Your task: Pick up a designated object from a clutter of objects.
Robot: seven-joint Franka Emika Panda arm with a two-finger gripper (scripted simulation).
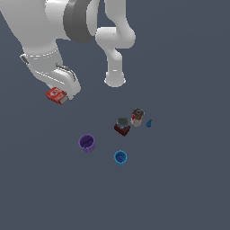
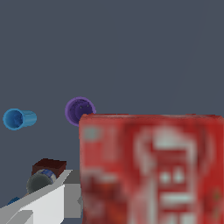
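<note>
Scattered on dark grey floor (image 1: 188,179): purple cup (image 1: 86,143), blue cup (image 1: 120,157), red-brown block (image 1: 122,127), grey-topped can, small can (image 1: 137,117), tiny blue piece (image 1: 148,123). Block, cans and blue piece bunched close together (block and grey-topped can just beside each other, contact unclear); blue cup near, below that bunch in exterior view; purple cup apart, toward exterior view's left. Both cups standing upright, mouths facing camera in wrist view. White arm base (image 1: 115,80) standing beyond the clutter. Nothing between gripper and the clutter; all loose items well apart from the box.

Red box (image 1: 56,95) up at gripper (image 1: 63,96), at exterior view's left, well away from clutter and seemingly off the floor. Flat, rectangular, bright red with white markings on face. Filling most of wrist view, close to lens, partly hiding purple cup rim.

Lettering on box: white shapes only, too blurred to read (no brand legible).

Gripper clamped on red box; one white finger (image 2: 48,203) seen beside box in wrist view, other finger hidden.
</note>
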